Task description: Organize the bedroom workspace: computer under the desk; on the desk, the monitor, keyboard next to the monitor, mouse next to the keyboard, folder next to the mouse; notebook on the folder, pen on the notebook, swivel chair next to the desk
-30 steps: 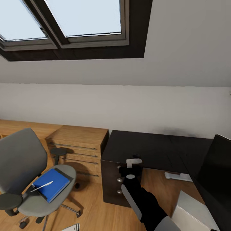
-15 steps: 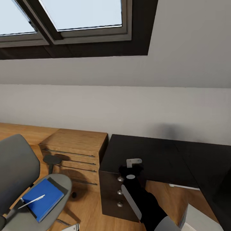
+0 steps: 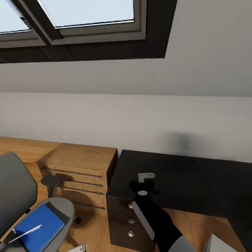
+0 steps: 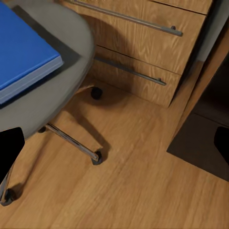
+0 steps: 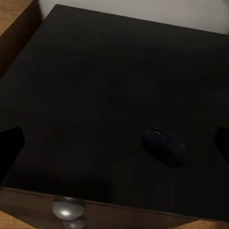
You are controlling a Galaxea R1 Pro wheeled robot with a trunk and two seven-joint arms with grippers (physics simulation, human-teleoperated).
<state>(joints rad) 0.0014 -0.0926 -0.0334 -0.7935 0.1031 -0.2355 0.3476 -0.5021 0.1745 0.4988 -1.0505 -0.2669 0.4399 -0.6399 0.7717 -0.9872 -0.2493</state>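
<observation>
One mouse (image 5: 165, 145) lies on the black desk (image 3: 175, 175) under skylights (image 3: 87, 14)

Mouse (image 5: 164, 145) on black desk (image 5: 95, 86); folder (image 3: 35, 232) on swivel chair (image 3: 57, 210).

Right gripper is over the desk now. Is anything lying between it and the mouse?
Nothing visible does. In the right wrist view the mouse lies alone on the bare black top of the desk, ahead of the open right gripper, with no other object on the surface between them.
</observation>
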